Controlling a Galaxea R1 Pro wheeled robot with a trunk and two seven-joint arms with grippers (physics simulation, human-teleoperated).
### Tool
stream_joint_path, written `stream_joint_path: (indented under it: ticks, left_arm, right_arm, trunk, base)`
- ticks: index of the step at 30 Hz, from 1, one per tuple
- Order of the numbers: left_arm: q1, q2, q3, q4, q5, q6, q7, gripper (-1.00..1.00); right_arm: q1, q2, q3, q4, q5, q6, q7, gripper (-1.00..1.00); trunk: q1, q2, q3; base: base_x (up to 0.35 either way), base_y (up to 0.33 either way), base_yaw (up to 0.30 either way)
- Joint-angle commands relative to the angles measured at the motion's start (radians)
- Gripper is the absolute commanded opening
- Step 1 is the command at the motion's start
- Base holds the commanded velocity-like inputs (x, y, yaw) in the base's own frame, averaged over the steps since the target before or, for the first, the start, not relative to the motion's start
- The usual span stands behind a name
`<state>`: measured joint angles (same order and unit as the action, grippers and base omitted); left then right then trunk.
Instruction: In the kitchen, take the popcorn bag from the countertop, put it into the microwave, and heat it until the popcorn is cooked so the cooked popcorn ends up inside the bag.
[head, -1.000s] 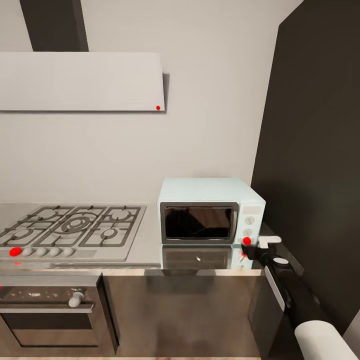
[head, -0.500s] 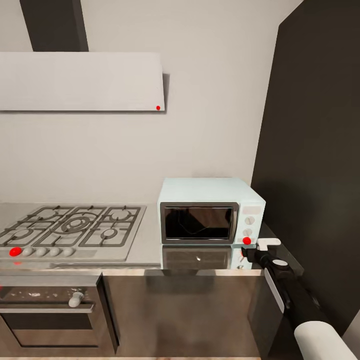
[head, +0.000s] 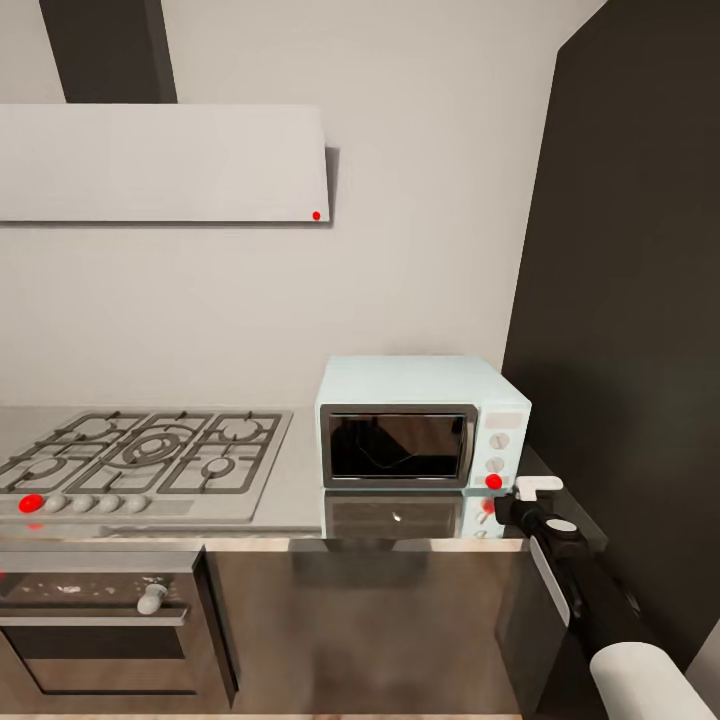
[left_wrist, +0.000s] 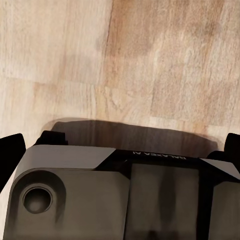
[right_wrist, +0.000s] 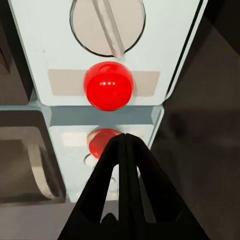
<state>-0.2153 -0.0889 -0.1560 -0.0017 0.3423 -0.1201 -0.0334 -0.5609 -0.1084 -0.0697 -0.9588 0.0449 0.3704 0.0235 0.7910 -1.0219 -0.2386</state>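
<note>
The right arm reaches forward, low. Its right gripper (right_wrist: 125, 150) has both fingers pressed together, holding nothing, tip just below the red light (right_wrist: 108, 85). The microwave (head: 420, 420) sits on the countertop (head: 300, 500), door closed and facing the robot, long side left-to-right.

Glossy grey countertop (head: 300, 515) mirrors the smooth pale-blue microwave (head: 420, 425) with dark glass door.
</note>
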Motion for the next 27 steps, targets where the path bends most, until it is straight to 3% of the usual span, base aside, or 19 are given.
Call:
stream_joint_path:
  ticks: [1, 27]
  left_arm:
    - [-0.001, 0.0, -0.008, 0.002, 0.011, -0.004, -0.003, 1.0]
    - [-0.001, 0.0, -0.008, 0.002, 0.011, -0.003, -0.003, 1.0]
  right_arm:
    - [-0.001, 0.0, -0.001, -0.002, 0.005, 0.006, 0.003, -1.0]
    - [-0.001, 0.001, 0.0, 0.011, 0.0, 0.004, 0.001, -1.0]
  trunk:
    - [0.0, -0.001, -0.001]
    - [0.0, -0.001, -0.001]
  base:
    - [0.0, 0.0, 0.0]
    - [0.056, 0.0, 0.0]
